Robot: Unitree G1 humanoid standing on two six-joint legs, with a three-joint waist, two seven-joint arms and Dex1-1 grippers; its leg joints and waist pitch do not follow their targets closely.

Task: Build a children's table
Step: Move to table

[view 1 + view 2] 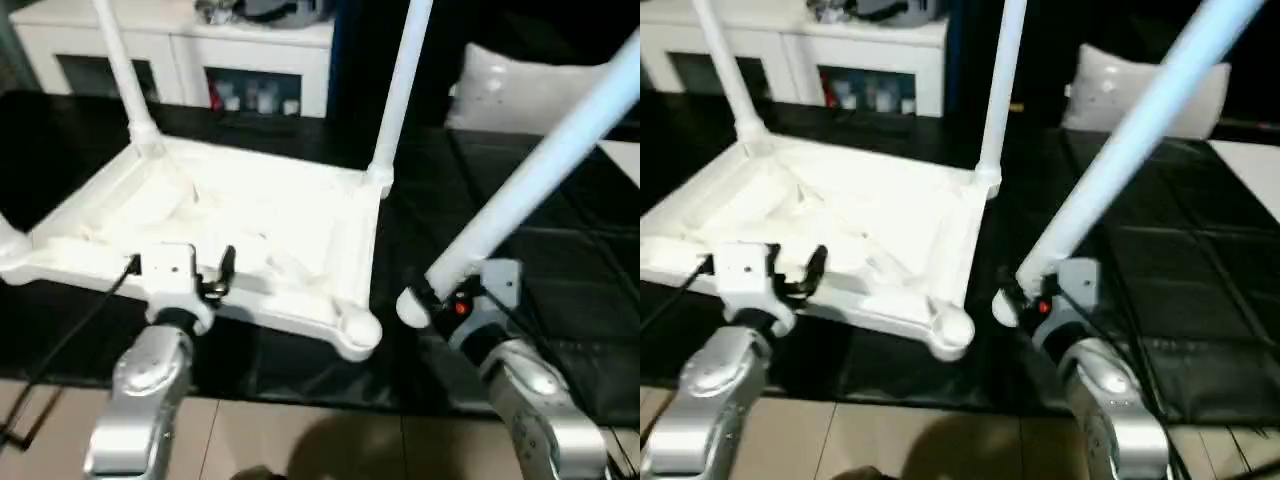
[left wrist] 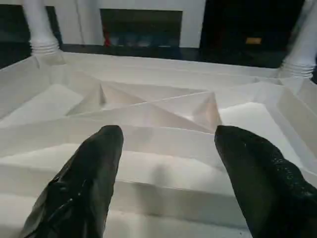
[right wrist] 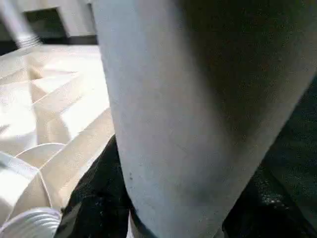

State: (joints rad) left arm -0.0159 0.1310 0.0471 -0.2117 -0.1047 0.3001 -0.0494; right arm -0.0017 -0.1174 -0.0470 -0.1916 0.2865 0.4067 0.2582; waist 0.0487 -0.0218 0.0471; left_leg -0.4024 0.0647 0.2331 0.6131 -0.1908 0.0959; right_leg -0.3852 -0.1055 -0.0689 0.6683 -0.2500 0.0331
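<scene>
tabletop [image 1: 250,235]: 1 | legs fitted: 2, perhaps more | right hand [image 1: 440,295] grips third leg [image 1: 545,165] | left hand [image 1: 185,270] open

The two legs standing in the tabletop's [image 1: 250,230] far sockets, the far-left leg [image 1: 122,70] and the far-right leg [image 1: 400,85], run out past the top edge, so their ends are unseen. The held leg [image 1: 545,165] is cut off at the upper right. The tabletop's near-left corner is cut by the left edge. Items behind the cabinet's [image 1: 180,50] glass doors are too blurred to identify. The right gripper's [image 1: 440,295] fingers are mostly hidden behind the held leg.
</scene>
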